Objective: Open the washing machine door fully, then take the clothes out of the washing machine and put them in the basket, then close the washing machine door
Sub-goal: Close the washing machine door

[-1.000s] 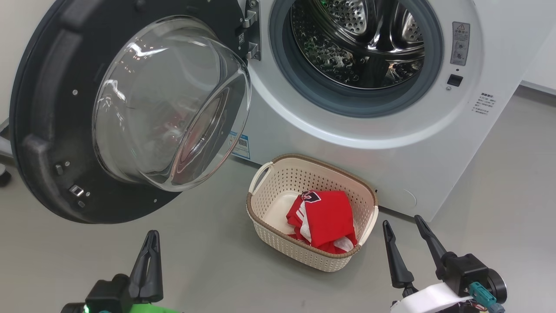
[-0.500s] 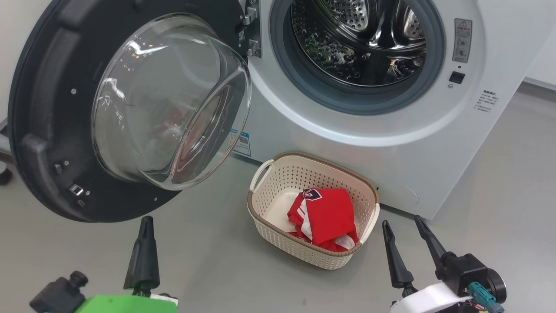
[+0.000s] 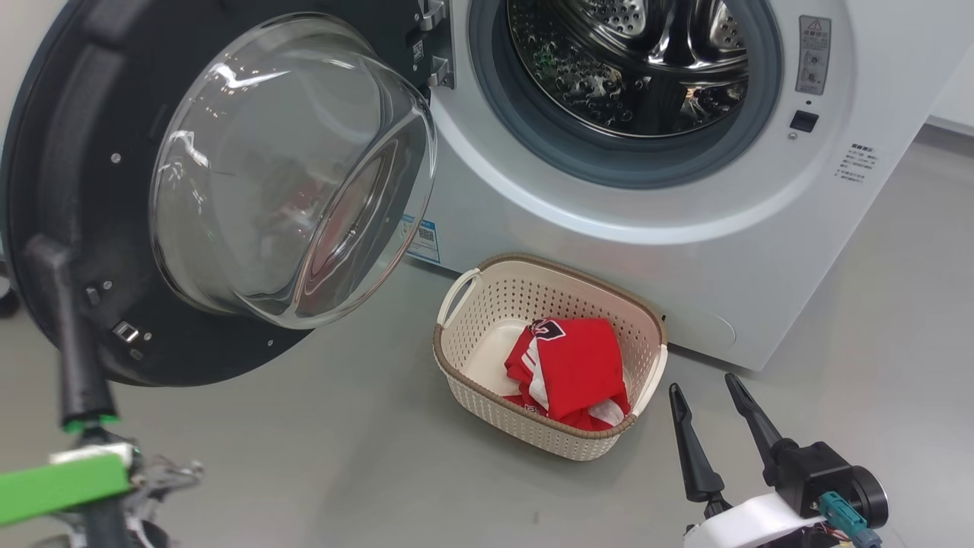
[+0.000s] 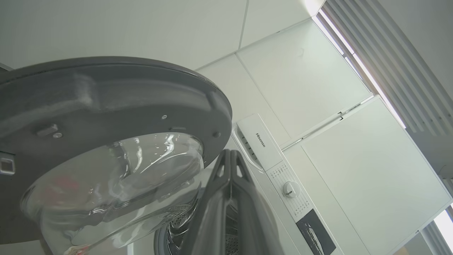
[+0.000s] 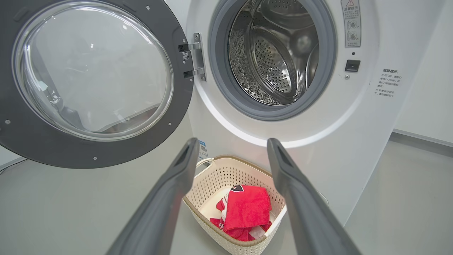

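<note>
The washing machine door [image 3: 76,114] stands swung open to the left, its glass bowl [image 3: 266,175] bulging toward me. The white washing machine [image 3: 578,228] shows a bare steel drum [image 3: 631,61]. On the floor before it sits the cream basket [image 3: 494,411] with the red clothes [image 3: 578,365] inside. My left gripper [image 3: 42,251] is shut, fingers pointing up over the door's left rim; whether they touch it is unclear. From the left wrist, the shut left gripper [image 4: 230,153] points up beside the door [image 4: 106,92]. My right gripper [image 3: 701,386] is open, right of the basket. The right gripper [image 5: 232,141] frames the basket [image 5: 208,180] and clothes [image 5: 246,209].
Grey floor [image 3: 304,457] spreads around the basket and under the door. A blue label [image 3: 421,240] sits low on the machine's front. A white wall [image 3: 951,91] rises at the right. The machine's control knob [image 4: 291,189] shows from below.
My left gripper has swung from the lower middle-left to the far left and risen in front of the door's rim. The head camera has shifted slightly. The right gripper stays put.
</note>
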Tool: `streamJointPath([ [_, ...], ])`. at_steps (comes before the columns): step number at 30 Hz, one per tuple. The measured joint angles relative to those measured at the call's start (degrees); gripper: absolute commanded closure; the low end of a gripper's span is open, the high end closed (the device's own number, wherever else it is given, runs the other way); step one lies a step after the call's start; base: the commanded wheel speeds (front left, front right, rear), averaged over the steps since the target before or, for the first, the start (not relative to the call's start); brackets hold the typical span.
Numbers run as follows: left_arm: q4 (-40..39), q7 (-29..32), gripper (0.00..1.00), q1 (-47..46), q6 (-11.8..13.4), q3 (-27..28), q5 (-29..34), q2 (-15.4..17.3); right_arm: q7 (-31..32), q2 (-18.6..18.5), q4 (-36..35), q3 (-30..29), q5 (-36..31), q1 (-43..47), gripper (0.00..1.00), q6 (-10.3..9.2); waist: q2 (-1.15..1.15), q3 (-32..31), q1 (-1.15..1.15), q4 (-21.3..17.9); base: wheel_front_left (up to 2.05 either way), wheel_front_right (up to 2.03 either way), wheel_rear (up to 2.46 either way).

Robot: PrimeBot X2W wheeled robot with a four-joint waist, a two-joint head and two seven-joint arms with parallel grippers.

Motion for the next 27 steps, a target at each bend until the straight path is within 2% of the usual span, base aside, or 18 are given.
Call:
streamJointPath([
  [4,-1.82,-0.01,1.00,-2.97,-0.09,5.71,-0.22,0.90,0.00,-0.22,-0.18,0.01,-0.46,-0.30,0.00,0.02,0.00,0.90,0.00,-0.21,0.00,0.00,0.00],
  [6,-2.43,-0.19,1.00,-4.91,-0.09,10.46,-1.09,3.91,0.00,-0.40,-0.21,0.11,-0.82,-0.87,0.00,0.03,0.00,1.60,0.00,-0.52,0.00,0.00,0.00],
  [12,0.22,1.46,1.00,-8.82,0.22,17.01,-6.17,8.93,0.00,-0.86,-0.47,0.04,-0.88,-1.33,0.00,0.52,0.00,3.12,0.00,-1.27,0.00,0.00,0.00],
  [16,5.33,3.85,1.00,-11.13,2.31,20.78,-9.13,13.04,0.00,-1.31,-0.55,-0.12,-1.41,-2.09,0.00,0.54,0.00,4.07,0.00,-1.70,0.00,0.00,0.00],
  [20,11.52,6.33,1.00,-13.47,4.54,23.39,-13.01,15.83,-0.01,-1.64,-0.75,-0.22,-1.46,-2.86,0.00,0.98,0.00,4.97,0.00,-2.05,0.00,0.00,0.00],
  [27,21.83,12.87,1.00,-15.78,8.31,23.05,-18.00,19.59,0.00,-2.23,-0.74,-0.07,-1.96,-3.70,0.00,1.29,0.00,6.07,0.00,-2.70,0.00,0.00,0.00],
])
